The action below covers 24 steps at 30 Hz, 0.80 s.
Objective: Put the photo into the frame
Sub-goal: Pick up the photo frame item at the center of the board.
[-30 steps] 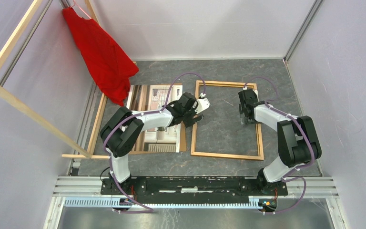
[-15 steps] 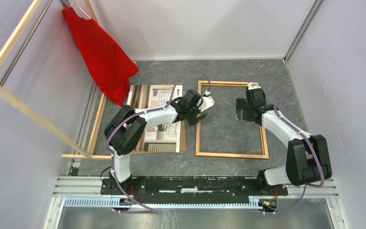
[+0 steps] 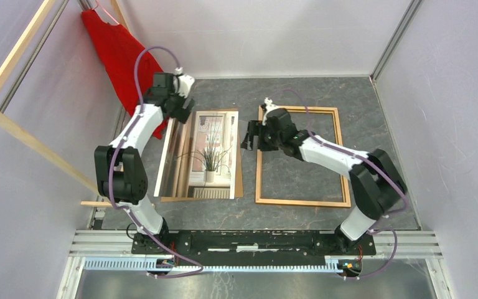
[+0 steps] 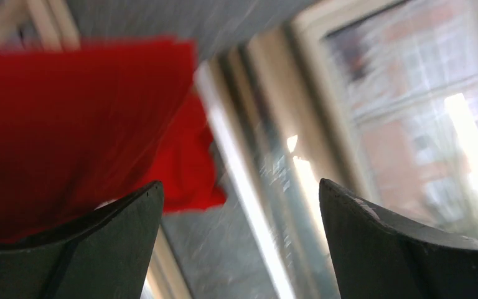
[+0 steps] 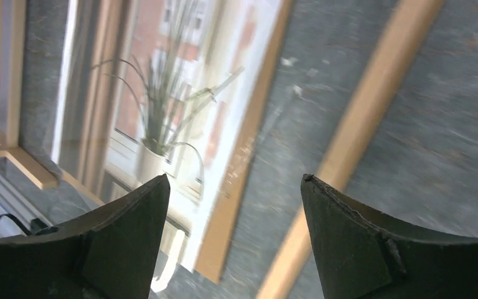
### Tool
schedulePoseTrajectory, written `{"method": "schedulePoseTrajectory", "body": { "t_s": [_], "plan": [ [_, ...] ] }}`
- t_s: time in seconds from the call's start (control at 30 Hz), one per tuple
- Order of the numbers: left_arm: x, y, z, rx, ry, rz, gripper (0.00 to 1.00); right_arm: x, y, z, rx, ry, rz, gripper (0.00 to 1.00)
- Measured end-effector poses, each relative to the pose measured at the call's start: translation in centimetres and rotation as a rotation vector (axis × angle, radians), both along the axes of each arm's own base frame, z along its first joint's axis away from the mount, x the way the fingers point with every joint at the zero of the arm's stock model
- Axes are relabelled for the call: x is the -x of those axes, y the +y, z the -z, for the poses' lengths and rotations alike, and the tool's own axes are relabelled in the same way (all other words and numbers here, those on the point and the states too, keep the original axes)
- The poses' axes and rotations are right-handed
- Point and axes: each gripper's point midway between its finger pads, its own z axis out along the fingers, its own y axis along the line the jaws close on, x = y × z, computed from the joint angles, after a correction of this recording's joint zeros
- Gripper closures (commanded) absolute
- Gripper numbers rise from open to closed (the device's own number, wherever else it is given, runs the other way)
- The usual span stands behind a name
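Note:
The photo, a glossy print of a spiky potted plant at a window, lies flat on a brown board left of the frame. The frame is a thin orange-brown wooden rectangle with bare table inside it. My left gripper hovers open over the photo's far left corner, beside the red cloth; in the left wrist view the gripper holds nothing and the photo is blurred. My right gripper hangs open over the gap between photo and frame. The right wrist view shows this gripper empty, the photo left, the frame's rail right.
A red cloth hangs from a pale wooden slat rack at the back left, its hem just off the photo's corner. The brown board juts out along the photo's right side. Grey walls close in three sides; a metal rail runs along the near edge.
The left arm swung from the frame's left rail back to the photo's far left corner. The right arm moved from the frame's right rail to its left rail. The frame shifted slightly right.

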Motion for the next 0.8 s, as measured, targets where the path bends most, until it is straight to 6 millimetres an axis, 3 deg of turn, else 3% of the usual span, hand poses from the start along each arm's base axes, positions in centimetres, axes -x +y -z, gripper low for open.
{"method": "schedulePoseTrajectory", "body": {
  "t_s": [0.17,0.23,0.33,0.4,0.53,0.8],
  "plan": [
    [3.4,8.1,4.7,-0.074,0.123,-0.147,0.0,-1.4,5.3,1.4,-0.036,0.038,-0.026,0.17],
    [4.9,10.1,6.7,-0.106,0.17,-0.18,0.01,-1.5,6.4,3.1,-0.032,0.07,-0.023,0.17],
    [6.6,12.3,9.0,-0.164,0.206,-0.22,0.01,-1.4,6.6,5.9,-0.001,0.123,-0.001,0.18],
    [7.4,13.0,10.2,-0.197,0.21,-0.228,0.02,-1.3,6.4,7.4,0.018,0.151,0.016,0.18],
    [8.4,13.3,12.0,-0.233,0.216,-0.228,0.03,-2.1,6.7,6.8,0.001,0.14,0.047,0.18],
    [7.4,13.9,12.0,-0.265,0.126,-0.242,0.04,-2.4,5.7,7.5,0.043,0.154,0.128,0.19]
  ]
}}
